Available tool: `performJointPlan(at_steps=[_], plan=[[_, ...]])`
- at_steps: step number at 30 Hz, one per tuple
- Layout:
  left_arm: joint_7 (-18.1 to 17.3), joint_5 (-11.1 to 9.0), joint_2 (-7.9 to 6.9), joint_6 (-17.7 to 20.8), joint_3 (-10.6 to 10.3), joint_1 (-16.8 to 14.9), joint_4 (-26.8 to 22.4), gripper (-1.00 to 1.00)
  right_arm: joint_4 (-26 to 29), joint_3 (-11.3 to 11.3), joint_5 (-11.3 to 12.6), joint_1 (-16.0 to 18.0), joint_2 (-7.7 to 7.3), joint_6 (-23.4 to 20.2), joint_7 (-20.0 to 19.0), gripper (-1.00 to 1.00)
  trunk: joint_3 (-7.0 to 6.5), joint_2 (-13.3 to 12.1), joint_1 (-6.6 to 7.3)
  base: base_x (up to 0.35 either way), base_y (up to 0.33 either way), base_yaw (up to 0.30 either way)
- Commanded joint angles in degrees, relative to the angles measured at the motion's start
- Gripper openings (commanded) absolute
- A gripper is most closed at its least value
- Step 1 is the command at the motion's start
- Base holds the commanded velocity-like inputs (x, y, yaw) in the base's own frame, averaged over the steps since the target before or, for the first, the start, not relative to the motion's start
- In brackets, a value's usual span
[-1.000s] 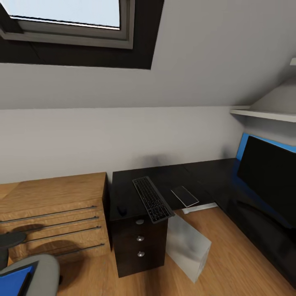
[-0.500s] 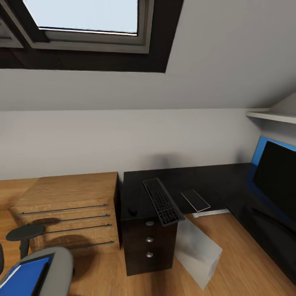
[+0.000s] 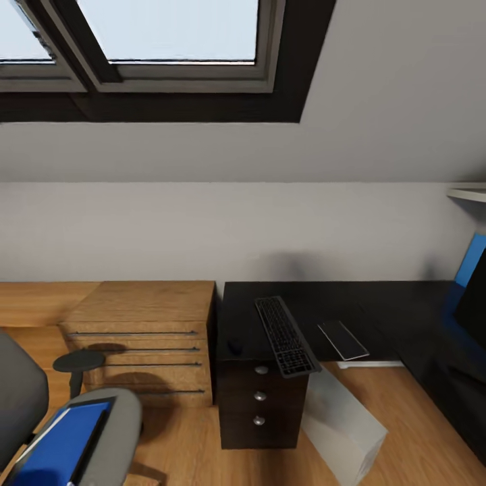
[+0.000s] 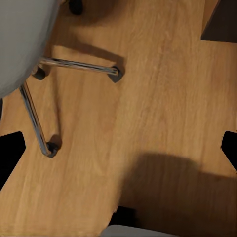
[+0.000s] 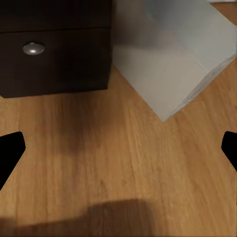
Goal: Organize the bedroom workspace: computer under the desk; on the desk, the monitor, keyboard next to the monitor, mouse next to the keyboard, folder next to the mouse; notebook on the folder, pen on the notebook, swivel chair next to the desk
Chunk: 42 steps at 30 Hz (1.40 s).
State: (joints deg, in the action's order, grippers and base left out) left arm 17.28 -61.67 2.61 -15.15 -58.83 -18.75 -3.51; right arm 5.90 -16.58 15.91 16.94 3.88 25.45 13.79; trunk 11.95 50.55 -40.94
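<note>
The black desk (image 3: pixel 378 304) runs from the middle to the right. On it the black keyboard (image 3: pixel 287 335) lies slanted, its near end past the front edge. A small dark mouse (image 3: pixel 234 347) sits left of it, and a flat dark slab with a white edge (image 3: pixel 343 339), perhaps the notebook, lies to its right. The monitor (image 3: pixel 476 300) is cut off at the right edge. The light-grey computer (image 3: pixel 341 425) (image 5: pixel 177 64) stands askew under the desk. The blue folder (image 3: pixel 57 449) lies on the swivel chair (image 3: pixel 115 432). Both the left gripper (image 4: pixel 118 153) and the right gripper (image 5: pixel 118 150) are open over the floor, holding nothing.
A wooden chest (image 3: pixel 145 337) with long bar handles stands left of the desk's drawer unit (image 3: pixel 260 398) (image 5: pixel 54 49). The chair's chrome legs (image 4: pixel 74 66) spread over the wooden floor below my left gripper. A skylight sits in the sloped ceiling above.
The whole head view has shifted: the camera turned left. The chair and folder have come further into the picture, and the monitor has slid to the right edge. Nothing on the desk moved.
</note>
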Motion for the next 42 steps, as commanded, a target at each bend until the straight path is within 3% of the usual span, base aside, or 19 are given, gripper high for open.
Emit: performJointPlan(at_steps=[1,10,21,42], plan=[[0.30,-0.34,0.02,-0.10,-0.49,-0.05,-0.01,1.00,-0.01,-0.51,0.40,0.03,-0.01,0.13,0.24,1.00,-0.08,-0.36,0.22,0.000,-0.289,0.274],[0.28,-0.37,0.02,-0.08,-0.48,-0.05,-0.01,1.00,-0.02,-0.55,0.36,0.03,-0.01,0.13,0.23,1.00,-1.47,-3.97,2.20,0.000,-0.273,0.274],[0.30,-0.36,0.07,-0.14,-0.47,-0.04,-0.01,1.00,0.03,-0.56,0.27,0.03,-0.19,0.67,0.23,1.00,-3.17,-8.38,4.61,-0.034,-0.058,0.228],[0.30,-0.38,0.05,-0.15,-0.47,-0.03,-0.01,1.00,-0.01,-0.47,0.28,0.03,-0.27,4.43,0.19,1.00,-6.89,-16.81,9.23,-0.296,-0.103,0.017]])
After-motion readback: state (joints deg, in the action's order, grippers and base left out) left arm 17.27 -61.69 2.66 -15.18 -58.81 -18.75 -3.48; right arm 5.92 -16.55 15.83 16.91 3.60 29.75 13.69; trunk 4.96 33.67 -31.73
